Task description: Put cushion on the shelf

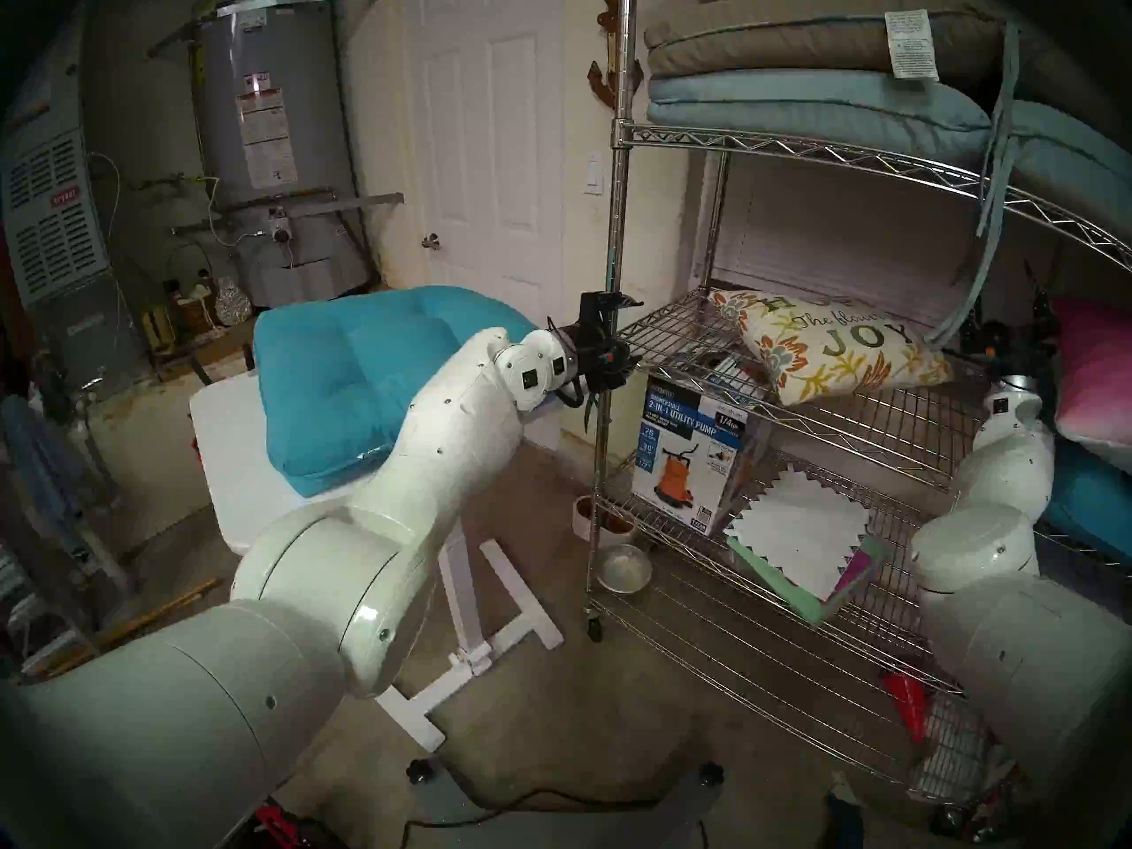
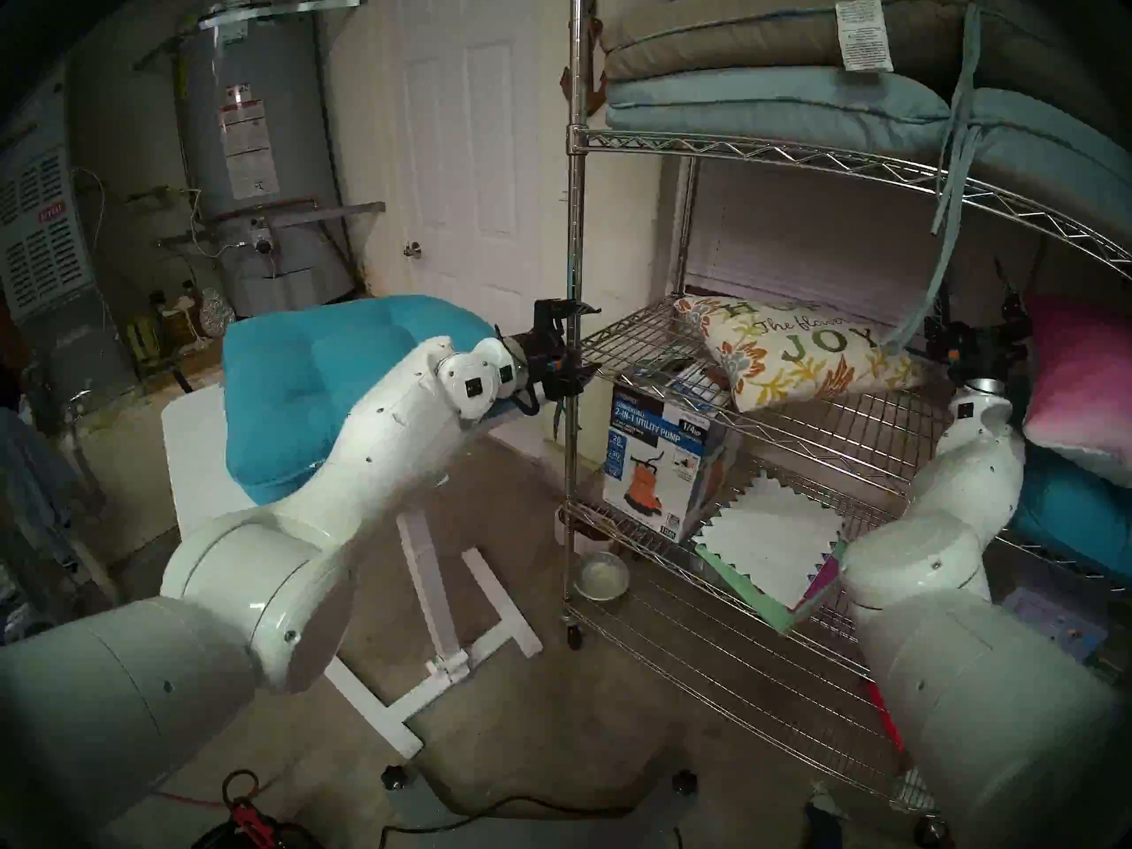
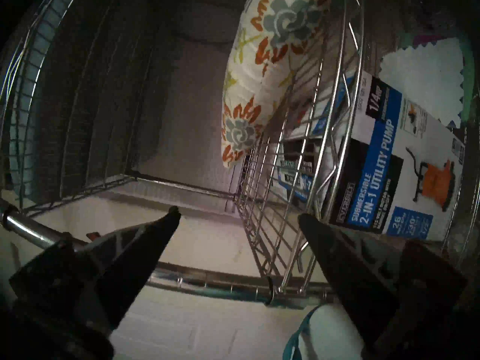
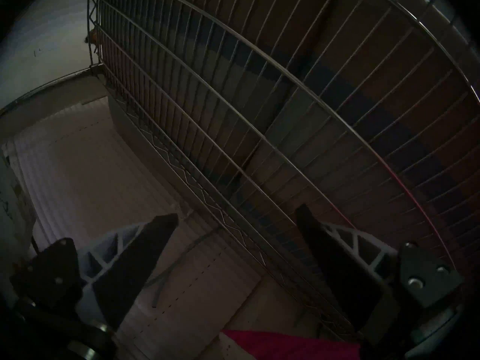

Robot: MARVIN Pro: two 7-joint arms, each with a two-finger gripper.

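Observation:
The cream cushion [image 1: 839, 351] with green "HOPE"/"JOY" lettering and leaf motifs lies slightly tilted on the middle tier of the chrome wire shelf [image 1: 796, 146]. It also shows in the left wrist view [image 3: 252, 86]. My left gripper [image 1: 634, 332] is open and empty at the shelf's front left post, level with that tier and left of the cushion. Its fingertips [image 3: 175, 211] are spread wide. My right gripper [image 1: 1004, 333] is open and empty at the right end of the same tier, just right of the cushion. The right wrist view shows its fingers [image 4: 168, 218] apart under the upper tier [image 4: 233, 118].
A teal tufted cushion [image 1: 343, 388] lies on a small white table [image 1: 226, 437] at left. A utility pump box [image 1: 686, 455] and a white zigzag-edged sheet [image 1: 796, 535] sit on the lower tier. Seat cushions [image 1: 796, 63] fill the top tier. A pink pillow [image 1: 1096, 376] is at right.

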